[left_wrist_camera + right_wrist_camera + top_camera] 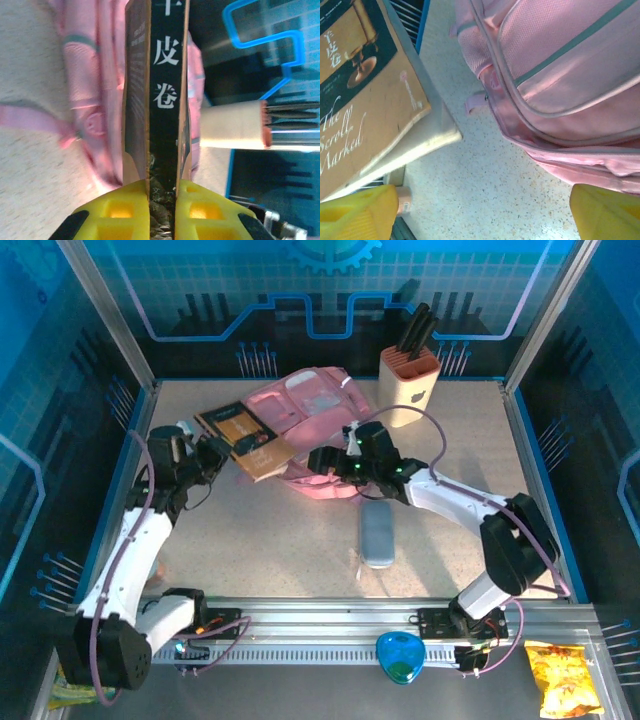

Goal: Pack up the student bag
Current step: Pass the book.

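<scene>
Holding: my left tool (162, 202) is clamped on the book (250, 440), at the spine.
Right tool (480, 215): jaws apart, empty, just beside the student bag (318, 405).
Bag pos: flat, mid-back of surface (300, 540), to the right of my left tool.
Axis: book's long side points at bag; far end reaches its left edge.
Nearer arm: right, I judge.

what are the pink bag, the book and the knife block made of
student bag: soft woven fabric, mesh-textured, slightly shiny; it creases.
book: paper with a matte card cover, page edges visible.
knife block: pale and matte, probably wood or plastic.
</scene>
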`<state>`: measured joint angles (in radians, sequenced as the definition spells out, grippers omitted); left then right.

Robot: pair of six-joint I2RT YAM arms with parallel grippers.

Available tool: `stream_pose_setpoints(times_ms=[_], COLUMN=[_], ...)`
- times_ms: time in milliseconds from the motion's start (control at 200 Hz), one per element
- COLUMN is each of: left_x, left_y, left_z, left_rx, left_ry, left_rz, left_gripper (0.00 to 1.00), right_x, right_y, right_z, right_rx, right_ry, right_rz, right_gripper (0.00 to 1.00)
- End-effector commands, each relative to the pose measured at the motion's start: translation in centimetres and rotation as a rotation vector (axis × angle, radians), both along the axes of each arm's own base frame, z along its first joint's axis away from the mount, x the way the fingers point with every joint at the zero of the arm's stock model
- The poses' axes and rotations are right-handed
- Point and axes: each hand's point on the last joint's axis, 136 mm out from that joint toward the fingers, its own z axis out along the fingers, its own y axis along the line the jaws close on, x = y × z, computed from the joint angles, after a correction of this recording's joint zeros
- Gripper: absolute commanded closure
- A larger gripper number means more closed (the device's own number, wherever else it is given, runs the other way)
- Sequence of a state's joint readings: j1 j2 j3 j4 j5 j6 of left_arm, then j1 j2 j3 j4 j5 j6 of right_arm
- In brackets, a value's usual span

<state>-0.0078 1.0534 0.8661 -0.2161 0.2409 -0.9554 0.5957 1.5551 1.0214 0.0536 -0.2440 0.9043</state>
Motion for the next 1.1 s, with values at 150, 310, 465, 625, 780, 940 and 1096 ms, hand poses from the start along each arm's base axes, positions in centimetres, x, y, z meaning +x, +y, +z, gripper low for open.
stream_pose_setpoints(times_ms=[150, 310, 465, 625, 780, 940, 1096], left_x=[5.7, 8.0, 9.3, 9.9, 9.6, 9.0, 8.5], left_y=[-4.2, -7.1, -8.9, -9.9, -10.7, -10.7, -10.6], left_z=[7.7, 7.5, 6.9, 6.7, 6.3, 6.1, 6.1], left_rx=[-0.184, -0.241, -0.281, -0.305, -0.313, -0.335, -0.335], left_ry=[-0.289, -0.296, -0.287, -0.285, -0.274, -0.266, -0.260], left_rz=[-0.053, -0.088, -0.106, -0.118, -0.133, -0.132, -0.131], left_gripper=[1.00, 1.00, 1.00, 1.00, 1.00, 1.00, 1.00], right_x=[1.4, 2.0, 2.4, 2.8, 3.6, 5.1, 6.7], right_y=[-1.5, -0.8, -0.1, 0.9, 1.9, 2.5, 2.7], right_z=[5.4, 7.2, 8.0, 7.0, 7.1, 8.1, 7.8], right_rx=[0.384, 0.524, 0.589, 0.623, 0.664, 0.687, 0.715], right_ry=[0.032, 0.080, 0.115, 0.174, 0.164, 0.114, 0.109], right_rz=[-0.111, -0.134, -0.159, -0.191, -0.205, -0.214, -0.245], right_gripper=[0.06, 0.00, 0.00, 0.00, 0.00, 0.04, 0.12])
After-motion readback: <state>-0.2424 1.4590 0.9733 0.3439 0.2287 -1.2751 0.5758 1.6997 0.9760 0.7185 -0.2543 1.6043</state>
